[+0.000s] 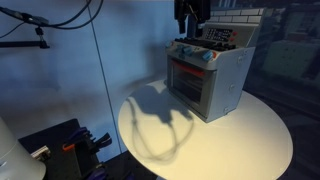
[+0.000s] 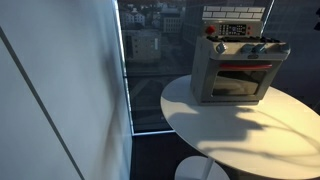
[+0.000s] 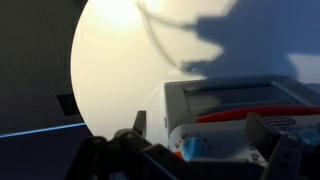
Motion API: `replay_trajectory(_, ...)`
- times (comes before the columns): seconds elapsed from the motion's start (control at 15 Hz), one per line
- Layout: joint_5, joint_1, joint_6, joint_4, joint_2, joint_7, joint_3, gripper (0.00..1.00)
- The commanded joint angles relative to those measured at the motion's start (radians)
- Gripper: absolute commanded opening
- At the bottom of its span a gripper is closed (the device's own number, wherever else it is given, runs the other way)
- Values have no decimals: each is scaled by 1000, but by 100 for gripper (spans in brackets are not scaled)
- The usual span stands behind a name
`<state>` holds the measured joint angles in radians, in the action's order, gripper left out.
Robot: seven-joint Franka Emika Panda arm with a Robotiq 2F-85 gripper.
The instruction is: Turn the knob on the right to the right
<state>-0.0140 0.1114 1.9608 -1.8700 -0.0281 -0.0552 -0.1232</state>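
A grey toy oven [image 1: 208, 80] with a red-trimmed door stands on a round white table [image 1: 250, 140]; it also shows in an exterior view [image 2: 238, 72]. Blue knobs [image 1: 208, 57] line its top front panel. My gripper [image 1: 190, 28] hangs just above the oven's knob panel. In the wrist view the gripper [image 3: 200, 128] is open, its two dark fingers on either side of a blue knob [image 3: 193, 148] without touching it. The oven's door [image 3: 240, 98] lies beyond. Another knob shows at the right edge of the wrist view.
A cable's shadow falls across the table top [image 1: 165, 120]. A large window [image 2: 155, 60] is behind the table. Dark equipment [image 1: 70, 145] sits on the floor beside the table. The table's pedestal base [image 2: 200, 170] shows below.
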Motion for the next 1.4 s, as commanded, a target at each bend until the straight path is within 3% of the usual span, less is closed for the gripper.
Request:
replay_trajectory(0.0,-30,11,44,25,54,19,-8,100)
replay_trajectory(0.53,-46,13,288,-38,102,43,-4,100)
replay_trajectory(1.33,-189,18,568,-128,140,139,14,100)
